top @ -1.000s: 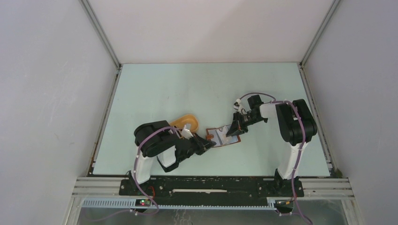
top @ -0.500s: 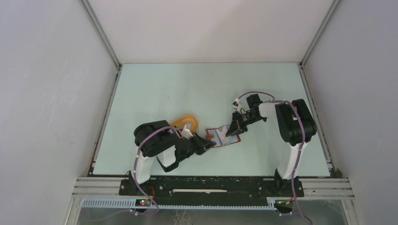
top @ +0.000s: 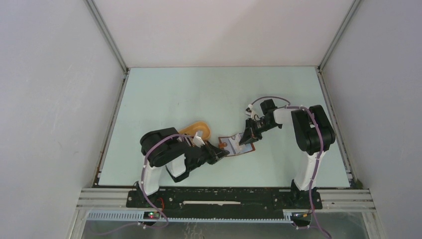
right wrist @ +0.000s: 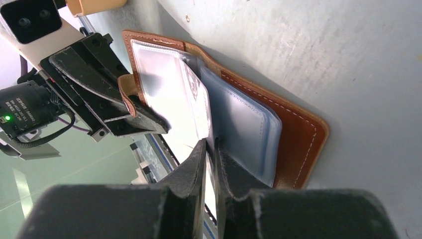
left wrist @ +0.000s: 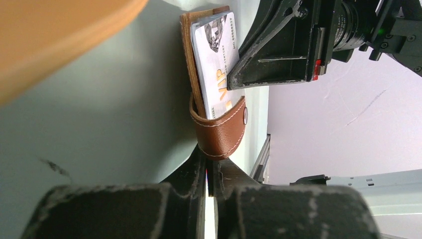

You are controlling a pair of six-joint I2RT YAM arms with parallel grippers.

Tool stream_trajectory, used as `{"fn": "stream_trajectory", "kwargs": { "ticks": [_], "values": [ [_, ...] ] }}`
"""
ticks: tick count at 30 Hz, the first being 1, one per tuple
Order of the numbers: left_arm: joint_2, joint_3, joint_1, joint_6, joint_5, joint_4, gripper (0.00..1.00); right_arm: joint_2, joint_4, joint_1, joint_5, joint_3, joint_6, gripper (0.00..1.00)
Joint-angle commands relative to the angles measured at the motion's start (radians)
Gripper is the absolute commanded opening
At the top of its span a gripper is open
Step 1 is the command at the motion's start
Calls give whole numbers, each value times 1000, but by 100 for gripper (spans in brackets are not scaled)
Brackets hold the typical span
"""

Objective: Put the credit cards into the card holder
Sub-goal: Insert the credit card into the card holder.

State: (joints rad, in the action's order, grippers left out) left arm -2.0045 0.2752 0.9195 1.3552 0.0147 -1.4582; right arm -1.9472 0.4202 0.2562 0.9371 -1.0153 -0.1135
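Step in hand: sliding a card in, partway done. The left pincer (left wrist: 207, 167) is clenched on the brown strap (left wrist: 220, 133) of the card holder (right wrist: 298, 134), steadying it on the worktop (left wrist: 124, 99). The right pincer (right wrist: 210, 154) is grasping a credit card (right wrist: 195, 102), its far end among the clear sleeves (right wrist: 239, 124) just ahead of the tips. Next move, likely: push deeper, square to the pocket, then release.

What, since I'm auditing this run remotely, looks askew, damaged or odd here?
Nothing stands out. The card holder lies open, the left gripper pinching its strap, the right gripper shut on a credit card at its sleeves.
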Motion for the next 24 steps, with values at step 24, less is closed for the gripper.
{"fn": "stream_trajectory", "kwargs": {
  "ticks": [24],
  "values": [
    [65,-10,-19,11,-91,-57,6,-35,59,37,24,-54,83,18]
  ]
}}
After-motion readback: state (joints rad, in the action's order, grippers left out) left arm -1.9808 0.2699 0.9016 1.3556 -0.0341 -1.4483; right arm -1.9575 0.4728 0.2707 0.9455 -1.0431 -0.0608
